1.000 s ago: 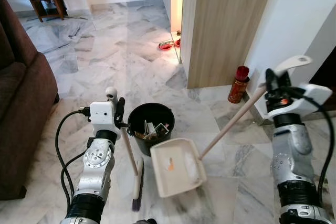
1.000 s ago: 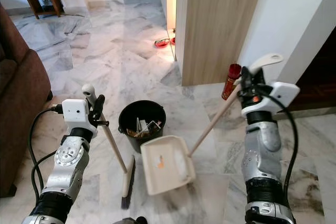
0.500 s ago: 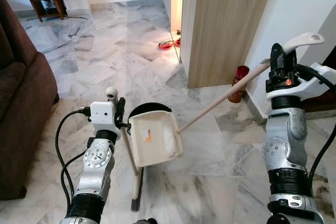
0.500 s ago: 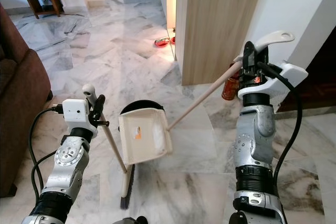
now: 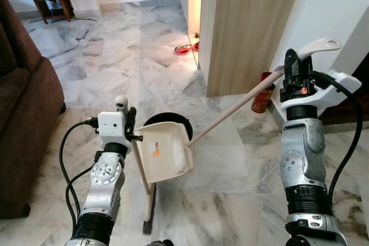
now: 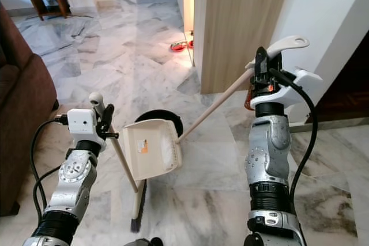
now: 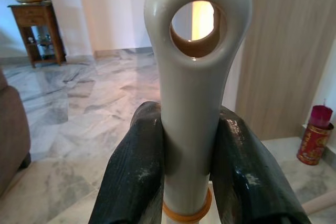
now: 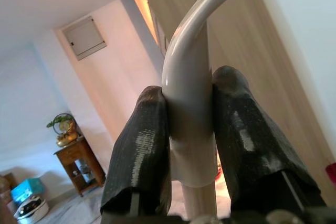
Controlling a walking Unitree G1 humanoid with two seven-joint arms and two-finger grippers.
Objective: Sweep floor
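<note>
Silver right arm (image 5: 300, 159) raised, dustpan (image 5: 164, 152) tilted

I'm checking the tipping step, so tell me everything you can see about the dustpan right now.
The dustpan is cream plastic with a long pale handle ending in a looped grip. The right gripper is shut on that grip. The pan is raised and tilted steeply over the black bin, its open face toward the camera, with an orange mark and whitish dust inside. The broom stands just beside it.
</note>
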